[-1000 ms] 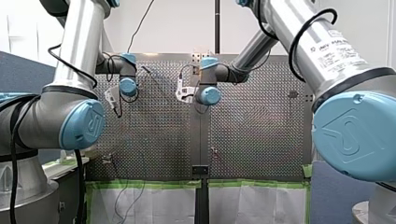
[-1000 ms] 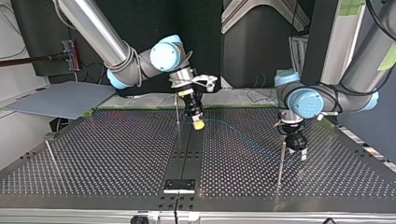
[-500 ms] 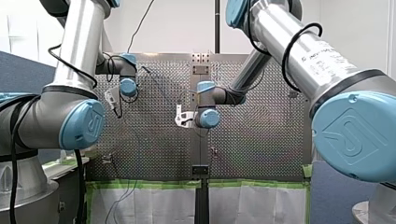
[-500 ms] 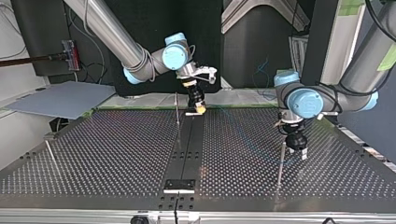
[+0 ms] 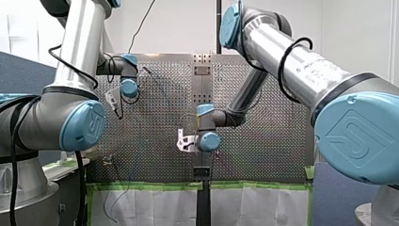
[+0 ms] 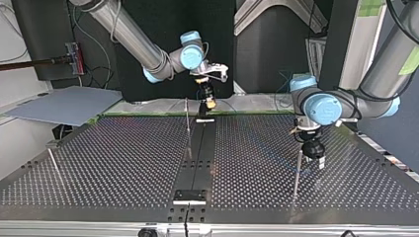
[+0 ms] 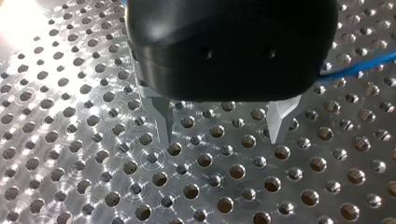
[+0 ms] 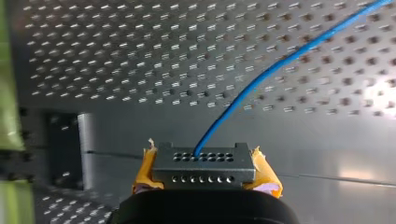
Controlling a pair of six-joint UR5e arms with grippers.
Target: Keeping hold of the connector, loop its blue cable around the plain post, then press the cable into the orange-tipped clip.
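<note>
Here, yellow pads of right tool tight on the holed grey connector, metal fingers of left tool apart.

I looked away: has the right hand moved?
Yes. In the top view the right hand has drawn back toward the far edge of the table, now level with the top of the thin post.

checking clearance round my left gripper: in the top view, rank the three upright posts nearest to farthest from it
1. right-hand post, just beside my left gripper
2. middle post, by the table's centre strip
3. left-hand post, near the view's left edge
</note>
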